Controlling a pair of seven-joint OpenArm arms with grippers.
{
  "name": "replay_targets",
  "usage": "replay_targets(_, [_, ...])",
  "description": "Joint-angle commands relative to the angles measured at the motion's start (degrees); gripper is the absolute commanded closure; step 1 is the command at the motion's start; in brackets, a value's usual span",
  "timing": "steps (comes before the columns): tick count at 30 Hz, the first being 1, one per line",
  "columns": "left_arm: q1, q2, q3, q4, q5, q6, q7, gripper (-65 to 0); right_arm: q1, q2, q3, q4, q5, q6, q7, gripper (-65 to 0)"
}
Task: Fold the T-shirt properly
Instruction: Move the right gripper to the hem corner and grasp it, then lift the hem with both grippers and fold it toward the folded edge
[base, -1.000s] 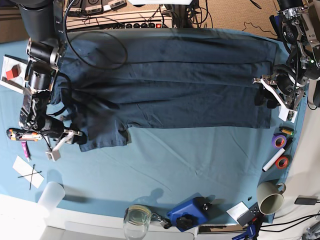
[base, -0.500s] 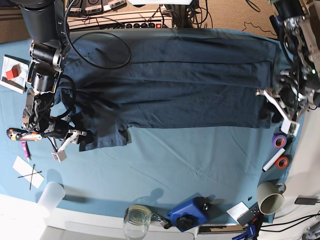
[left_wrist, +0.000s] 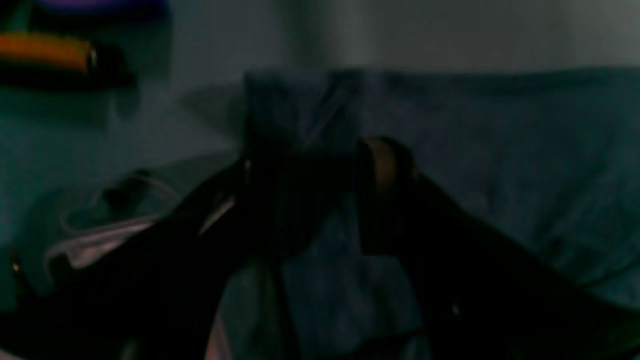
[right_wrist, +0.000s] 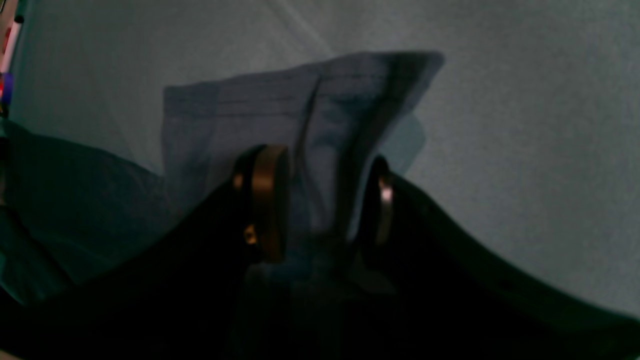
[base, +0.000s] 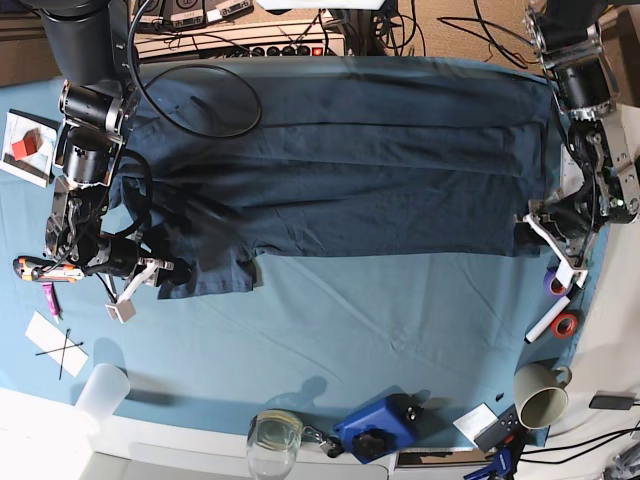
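Across the teal table cloth (base: 400, 330) we judge the fold starting: right gripper (right_wrist: 320, 200) and left gripper (left_wrist: 310, 195) are each part open at the T-shirt (base: 340, 170) edge, next lifting together.

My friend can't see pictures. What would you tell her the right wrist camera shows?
A robot's right gripper seen from close up, its two dark jaws standing open around a bunched fold of the dark blue T-shirt. The cloth sticks up between the jaws, above a lighter teal table cloth.
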Motion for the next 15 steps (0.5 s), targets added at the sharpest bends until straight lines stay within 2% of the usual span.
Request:
replay_targets(1, [-1.79,-0.92,-0.20,-0.42,0.46,-0.02,0.20,-27.1,0.79,0.68,-0.11,0.22,-1.81,-0.36,-2.40,-22.4])
replay_targets(3, [-2.12,-0.85,-0.20,-2.64,-0.59,-0.07,1.16,-27.1,0.79,0.68,-0.11,0.22,-1.81,-0.36,-2.54,-22.4])
replay_targets(5, [-2.12,-0.66,-0.20,-4.61,-2.25,-1.84,1.38,-27.1,0.79,0.66,-0.11,0.22,-1.49,-0.36,-3.08,-22.4])
replay_targets(9, [-2.08,-0.09,-0.20,-7.06,-5.20,-2.82,5.20,-27.0,0.79,0.68,-0.11,0.22,4.15,-0.36,-5.66,-21.7])
replay_targets(11, [-2.08,-0.11,-0.20,-7.08,-5.18,-2.78,6.08,-25.3,0.79,0.68,-0.11,0.22,5.81,-0.36,-6.64,-12.7])
replay_targets(13, [-2.12,-0.11,-0.20,-7.08,-5.27,-2.80,6.05,-18.4,0.81,0.66,-0.11,0.22,6.14,-0.36,-7.06,-2.5])
replay_targets(15, [-2.10,-0.11,-0.20,-7.08,-6.71,-2.82,6.12,-9.3,0.81,0.68,-0.11,0.22,6.08,-0.36,-7.21,0.0])
